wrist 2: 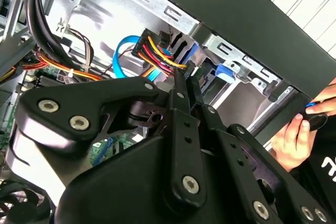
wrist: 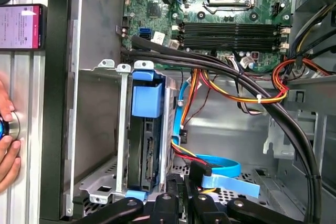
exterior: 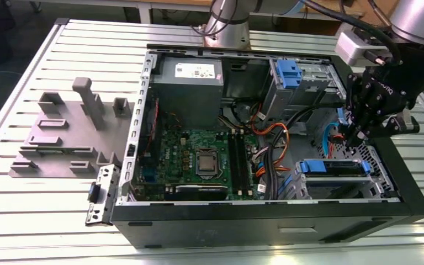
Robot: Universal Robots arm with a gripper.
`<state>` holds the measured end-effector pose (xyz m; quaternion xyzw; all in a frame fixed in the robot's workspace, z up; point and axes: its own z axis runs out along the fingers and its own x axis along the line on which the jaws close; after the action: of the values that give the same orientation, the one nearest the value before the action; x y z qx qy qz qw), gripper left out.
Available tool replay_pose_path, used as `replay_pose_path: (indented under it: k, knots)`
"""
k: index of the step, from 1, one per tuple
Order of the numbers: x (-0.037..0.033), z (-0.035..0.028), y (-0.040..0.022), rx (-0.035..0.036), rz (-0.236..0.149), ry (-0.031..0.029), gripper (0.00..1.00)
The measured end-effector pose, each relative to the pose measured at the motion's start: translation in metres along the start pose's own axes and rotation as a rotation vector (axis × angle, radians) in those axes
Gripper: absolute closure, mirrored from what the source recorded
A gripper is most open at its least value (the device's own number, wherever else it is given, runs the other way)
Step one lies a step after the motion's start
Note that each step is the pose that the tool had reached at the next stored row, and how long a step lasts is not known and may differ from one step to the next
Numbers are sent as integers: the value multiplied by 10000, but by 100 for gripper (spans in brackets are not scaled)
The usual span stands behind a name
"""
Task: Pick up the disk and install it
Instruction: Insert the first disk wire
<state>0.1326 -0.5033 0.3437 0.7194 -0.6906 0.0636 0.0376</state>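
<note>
End effector (wrist 2: 185,80) pinched closed on a cable connector, above bay-seated disk (wrist: 147,129) (blue bracket).

Bundled black cables (wrist: 220,69) and orange wires (wrist: 236,95) crossed above the open bay floor (wrist: 231,140); the disk (wrist: 147,129) sat upright in its cage beside that gap.

- The disk (wrist: 147,129): dark body, blue bracket.
- Hand (wrist 2: 185,80): black.
- Motherboard (exterior: 197,160): green.
- Computer case (exterior: 271,223): black frame, grey inside.
- Tabletop (exterior: 35,221): silver, ribbed.
- Cables (wrist: 241,95): orange, yellow, red, black.
</note>
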Motion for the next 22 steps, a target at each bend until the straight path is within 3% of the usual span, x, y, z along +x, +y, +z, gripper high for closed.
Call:
replay_pose_path:
  k: [3, 14, 18, 20, 22]
  knots:
    - [3, -3, 21, 107, 17, -1, 83]
    - [211, 32, 70, 190, 22, -17, 83]
    - [216, 39, 149, 335, 42, -14, 83]
    - [219, 45, 155, 400, 52, -11, 83]
    - [236, 58, 156, 422, 54, -22, 83]
